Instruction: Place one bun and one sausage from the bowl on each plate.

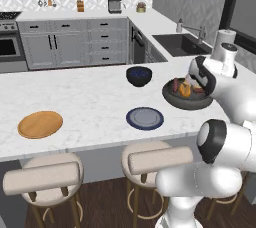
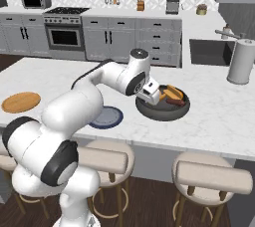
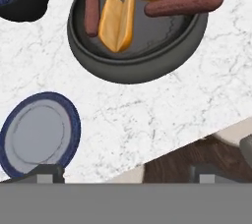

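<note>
Stools [image 1: 160, 159]: round, pale padded seats on wooden legs, nearest the viewer, tucked under the counter's edge.
Counter [image 3: 187, 95]: white marble, grey-veined, smooth.
Gripper [image 2: 151, 93]: hung over the near rim of the bowl, fingers spread wide, holding nothing.
Bowl [image 3: 133, 68]: wide, shallow, dark grey, matt; stood on the counter right of the blue plate.
Buns [image 3: 117, 21]: two, golden-yellow, split lengthwise; both lay in the bowl, one mid-bowl, one toward the far rim.
Sausages [image 3: 183, 3]: two, reddish-brown, round-ended; one lay propped over the rim, one along the opposite inner wall.
Blue plate [image 3: 39, 134]: flat, grey centre, dark blue rim, bare; just beside the bowl.
Wooden plate [image 1: 40, 124]: flat, tan, bare; well apart, far left on the counter.
Small bowl [image 1: 139, 76]: deep, black, with dark blue berries in it, behind the blue plate.
Step, as judged: first pick not yet made. Best to descend on the mid-bowl bun, fingers across its narrow width, clear of the neighbouring sausage.
</note>
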Motion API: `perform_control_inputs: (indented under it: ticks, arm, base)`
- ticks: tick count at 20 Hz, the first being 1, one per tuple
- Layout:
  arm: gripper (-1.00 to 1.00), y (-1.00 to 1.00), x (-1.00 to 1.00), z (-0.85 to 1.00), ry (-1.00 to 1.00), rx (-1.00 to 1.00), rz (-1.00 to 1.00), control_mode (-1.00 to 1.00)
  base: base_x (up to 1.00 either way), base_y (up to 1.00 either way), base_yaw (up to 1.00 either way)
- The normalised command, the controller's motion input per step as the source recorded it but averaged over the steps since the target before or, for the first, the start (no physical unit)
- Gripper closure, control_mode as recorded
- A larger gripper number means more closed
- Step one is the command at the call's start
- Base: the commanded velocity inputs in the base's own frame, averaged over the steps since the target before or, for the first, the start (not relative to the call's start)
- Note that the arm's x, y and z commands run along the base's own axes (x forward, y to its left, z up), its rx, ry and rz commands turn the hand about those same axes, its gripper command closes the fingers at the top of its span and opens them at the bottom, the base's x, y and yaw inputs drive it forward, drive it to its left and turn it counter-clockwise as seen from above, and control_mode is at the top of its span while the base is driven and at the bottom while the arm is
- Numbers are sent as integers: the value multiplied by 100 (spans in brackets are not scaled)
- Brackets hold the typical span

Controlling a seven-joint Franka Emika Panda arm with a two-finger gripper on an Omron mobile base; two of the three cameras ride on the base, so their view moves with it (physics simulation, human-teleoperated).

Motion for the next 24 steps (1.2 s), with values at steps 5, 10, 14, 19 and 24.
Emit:
perform_control_inputs:
  ticks: [5, 10, 14, 19, 24]
  arm:
    - [-100, 2, 54, -8, 4, 0, 0, -100]
    - [-100, 0, 49, -29, 7, 0, 0, -100]
    - [-100, -6, 46, -25, 6, 0, 0, -100]
    - [-100, -30, 37, -22, 3, 0, 0, -100]
    - [-100, -5, 40, -36, 3, -1, 0, -100]
  base:
    - [0, 0, 0]
    - [0, 0, 0]
    - [0, 0, 0]
    - [0, 0, 0]
    - [0, 0, 0]
